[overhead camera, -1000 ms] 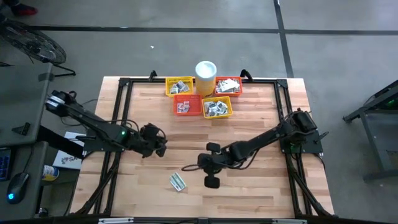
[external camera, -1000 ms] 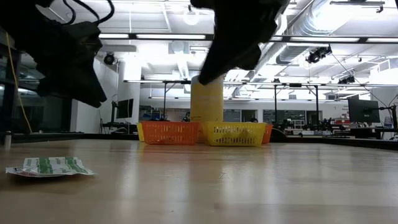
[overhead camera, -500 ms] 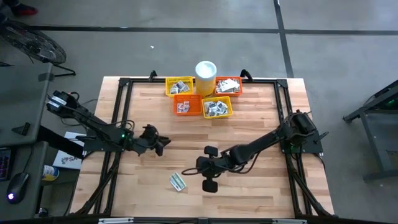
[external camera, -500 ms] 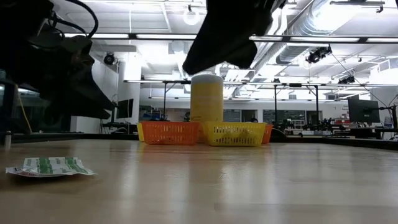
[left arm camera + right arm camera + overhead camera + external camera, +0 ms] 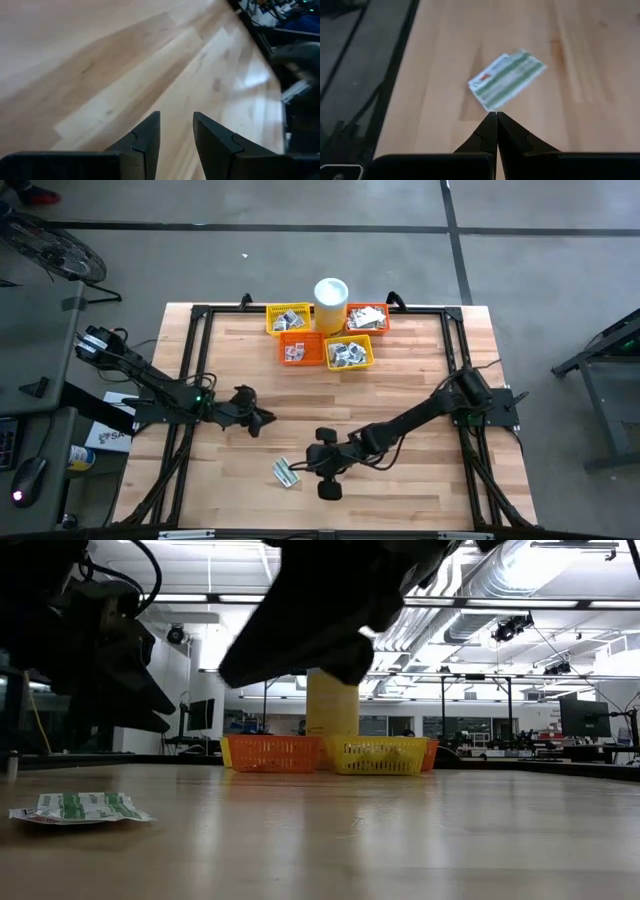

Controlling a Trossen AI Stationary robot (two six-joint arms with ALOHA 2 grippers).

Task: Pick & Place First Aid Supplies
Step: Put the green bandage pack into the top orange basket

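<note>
the right gripper (image 5: 309,464) has travelled further toward the near-left part of the table (image 5: 420,480) than it was half a second ago, and now sits just beside the green-and-white packet (image 5: 287,473) lying flat on the wood. in the right wrist view the two dark fingertips (image 5: 492,122) are pressed together with nothing between them, and the packet (image 5: 506,79) lies just ahead of them, apart from the tips. in the low view the same packet (image 5: 80,808) rests on the tabletop at the left, unmoved since the earlier frames.

the left gripper (image 5: 258,419) hangs over the left-centre of the table, shifted only slightly from before; its fingers (image 5: 150,137) stand a little apart, holding nothing over bare wood.

at the far edge, the yellow and orange baskets (image 5: 349,353) hold the rest of the sachets, clustered around the tall yellow container with the white top (image 5: 330,298), all as before.
</note>
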